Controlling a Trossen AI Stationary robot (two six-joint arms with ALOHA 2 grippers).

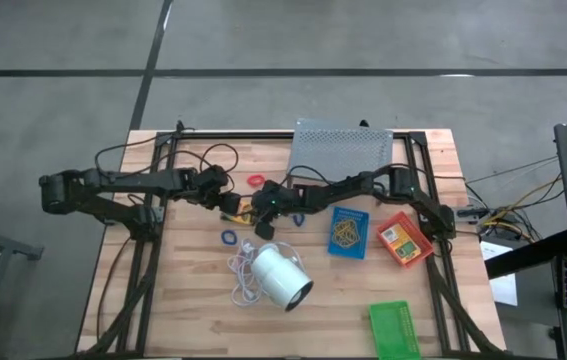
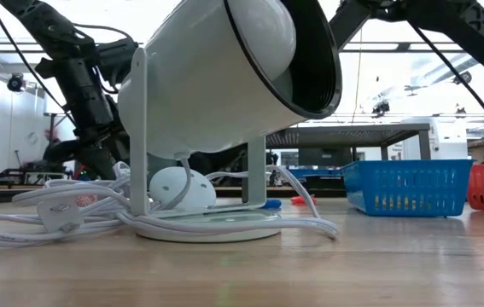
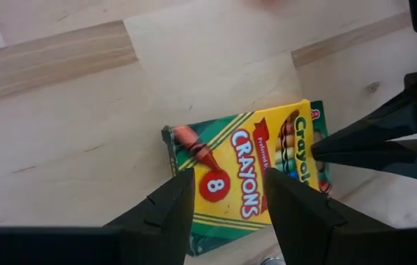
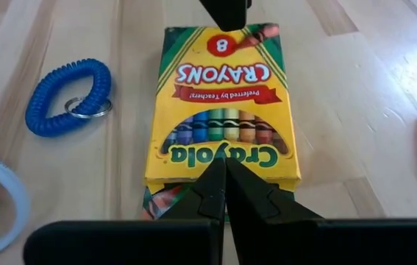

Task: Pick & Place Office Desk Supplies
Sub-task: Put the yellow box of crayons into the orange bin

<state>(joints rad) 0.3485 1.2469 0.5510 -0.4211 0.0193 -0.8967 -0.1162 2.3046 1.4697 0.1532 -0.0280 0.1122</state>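
Note:
A yellow and green crayon box (image 1: pixel 235 212) (image 3: pixel 245 162) (image 4: pixel 223 110) lies flat on the wood table between both grippers. My left gripper (image 1: pixel 225 200) (image 3: pixel 226 191) is open, its fingers standing over the box's "8" end. My right gripper (image 1: pixel 253 212) (image 4: pixel 226 171) is shut at the opposite "Crayola" end. A blue coil loop (image 4: pixel 68 96) (image 1: pixel 229 237) lies beside the box, and a red loop (image 1: pixel 255 181) lies farther back. The blue tray (image 1: pixel 348 232) holds tan rubber bands, the red tray (image 1: pixel 403 240) holds a small yellow box, and the green tray (image 1: pixel 393 328) sits near the front edge. My left gripper hovers open over the box's "8" end (image 3: pixel 212 184), slanting down from the table's left; I cannot tell whether its fingers touch the box. My right gripper meets the box's "Crayola" end (image 4: pixel 223 156) with its shut fingertips (image 3: pixel 317 151), coming low from the table's right, along the box's length. The box lies flat on the table.
A white lamp (image 1: pixel 281 277) (image 2: pixel 224 85) with a coiled white cord (image 1: pixel 243 270) lies in front of the box and fills the low view. The grey perforated stand (image 1: pixel 341 148) is at the far edge. Bare wood lies at the table's near left.

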